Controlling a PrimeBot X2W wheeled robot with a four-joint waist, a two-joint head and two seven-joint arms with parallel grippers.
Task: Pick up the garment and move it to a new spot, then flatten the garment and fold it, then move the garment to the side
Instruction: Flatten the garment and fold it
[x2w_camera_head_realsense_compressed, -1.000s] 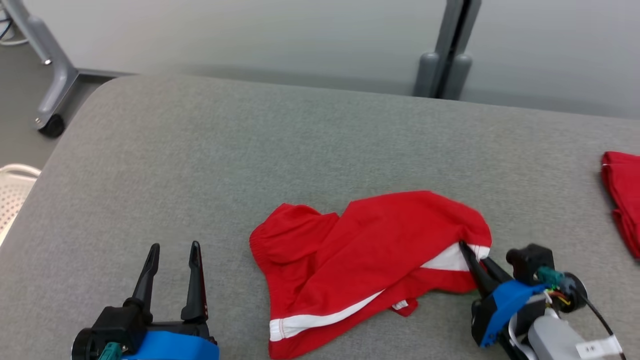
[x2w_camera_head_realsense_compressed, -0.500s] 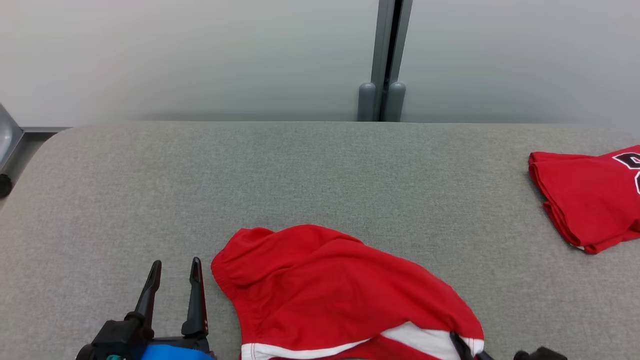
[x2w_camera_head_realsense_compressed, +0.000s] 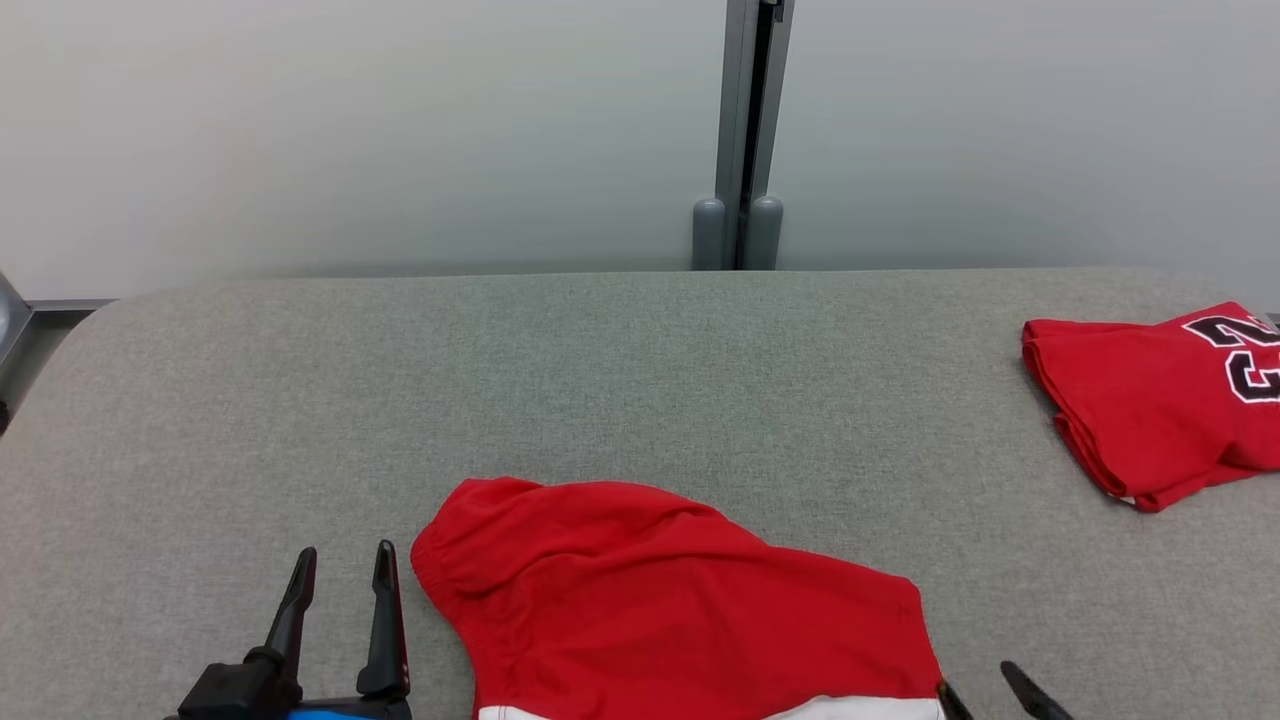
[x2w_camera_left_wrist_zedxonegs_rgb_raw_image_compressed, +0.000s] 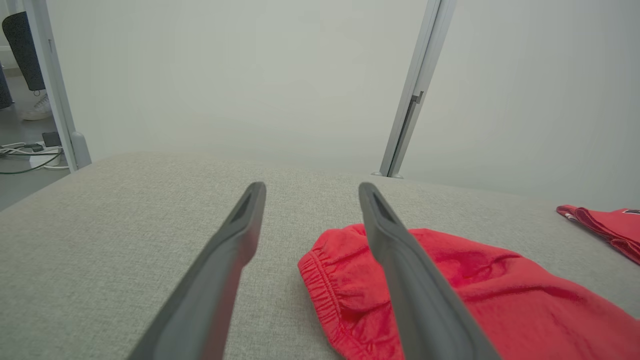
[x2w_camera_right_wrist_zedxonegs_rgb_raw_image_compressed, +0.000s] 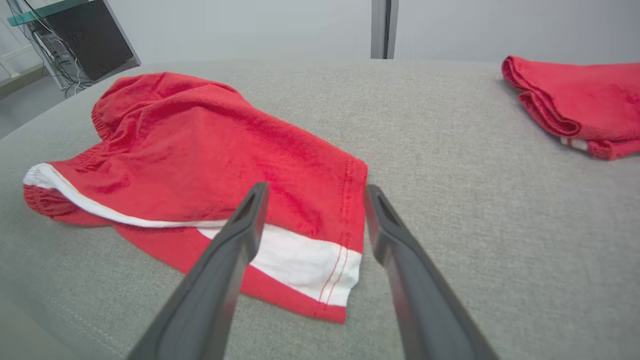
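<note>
At left, left gripper (x2w_camera_head_realsense_compressed: 342, 555) spread and empty, poised just beside the waistband. Front-centre on the desk (x2w_camera_head_realsense_compressed: 600, 380), red garment (x2w_camera_head_realsense_compressed: 680, 610), rumpled and unheld, likely awaiting flattening. At its hem, right gripper (x2w_camera_head_realsense_compressed: 978, 682) parted, clasping nothing. Far right, folded jersey (x2w_camera_head_realsense_compressed: 1140, 410), set aside: black digits, seemingly 2, partly cut off.

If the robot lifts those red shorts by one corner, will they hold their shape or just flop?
Probably flop: the red shorts lie rumpled and draped in soft folds on the table. Likely light, being thin cloth. The gathered waistband may bunch and stretch when tugged.
</note>
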